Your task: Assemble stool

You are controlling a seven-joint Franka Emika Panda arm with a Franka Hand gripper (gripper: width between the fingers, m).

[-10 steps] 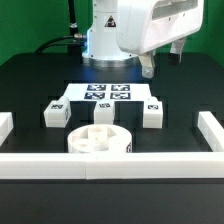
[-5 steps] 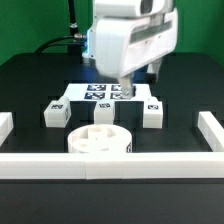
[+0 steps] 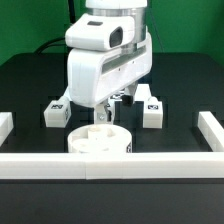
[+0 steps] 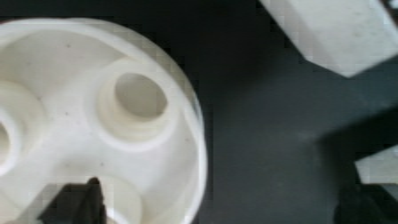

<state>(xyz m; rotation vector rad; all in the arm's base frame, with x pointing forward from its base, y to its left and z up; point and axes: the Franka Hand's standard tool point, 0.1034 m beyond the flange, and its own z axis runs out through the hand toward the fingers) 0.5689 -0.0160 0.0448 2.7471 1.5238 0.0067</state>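
The round white seat [image 3: 100, 142] lies flat near the front rail, sockets up. One white leg [image 3: 55, 113] lies on the exterior view's left and another [image 3: 151, 110] on its right. A third leg is hidden behind the arm. My gripper [image 3: 112, 104] hangs low just behind the seat, between the two legs, and looks open and empty. In the wrist view the seat [image 4: 80, 110] with a round socket [image 4: 143, 95] fills one side. A leg [image 4: 338, 35] and a corner of another white part [image 4: 377, 165] lie on the black table. One dark fingertip [image 4: 71, 203] shows over the seat's edge.
White border rails run along the front [image 3: 110, 166], the exterior view's left [image 3: 5, 126] and its right [image 3: 211, 128]. The marker board is almost wholly hidden behind the arm. The robot base stands at the back.
The arm has swung from the back right toward the front and come down. The gripper now hangs just behind the seat and covers the marker board and the middle leg.
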